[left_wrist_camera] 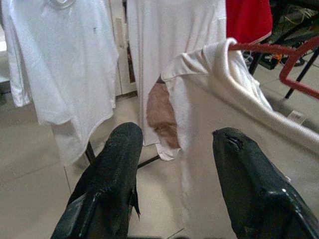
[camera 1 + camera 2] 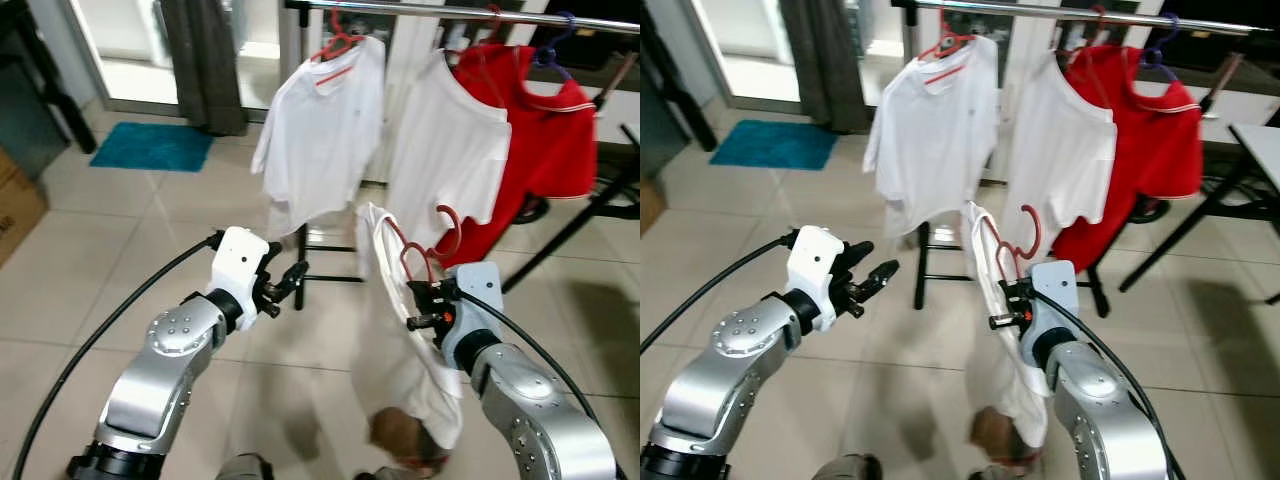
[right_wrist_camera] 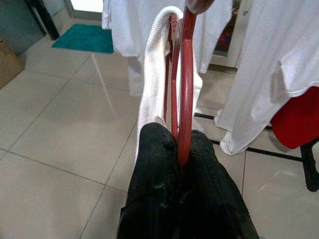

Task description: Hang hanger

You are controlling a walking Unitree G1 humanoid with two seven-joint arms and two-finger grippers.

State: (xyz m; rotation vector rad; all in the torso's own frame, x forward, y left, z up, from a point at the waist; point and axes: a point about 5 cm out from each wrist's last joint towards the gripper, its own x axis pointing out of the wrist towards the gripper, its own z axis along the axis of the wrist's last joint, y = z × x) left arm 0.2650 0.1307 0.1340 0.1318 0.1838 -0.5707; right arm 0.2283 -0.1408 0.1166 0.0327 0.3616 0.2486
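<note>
While we hold: our right gripper [image 3: 178,149] has its black fingers pressed together on the red hanger [image 3: 185,89], low and right of centre in the head views.
Held load: a white garment [image 2: 395,330] is draped on that hanger and hangs below the gripper; a brownish patch shows near its lower end.
Hook: the red hook [image 2: 448,228] rises above our grip, below the rail and apart from it.
Left gripper [image 2: 290,281]: fingers spread, empty, left of centre, aimed toward the draped garment.
Rail [image 2: 470,14]: a metal bar along the top edge.
In the way: three shirts on the rail, two white [image 2: 322,130] [image 2: 448,150] and one red [image 2: 545,140], upper centre to upper right.
Around: one teal mat [image 2: 150,146], upper left; a dark curtain [image 2: 205,60] above it; tiled floor [image 2: 120,260].
</note>
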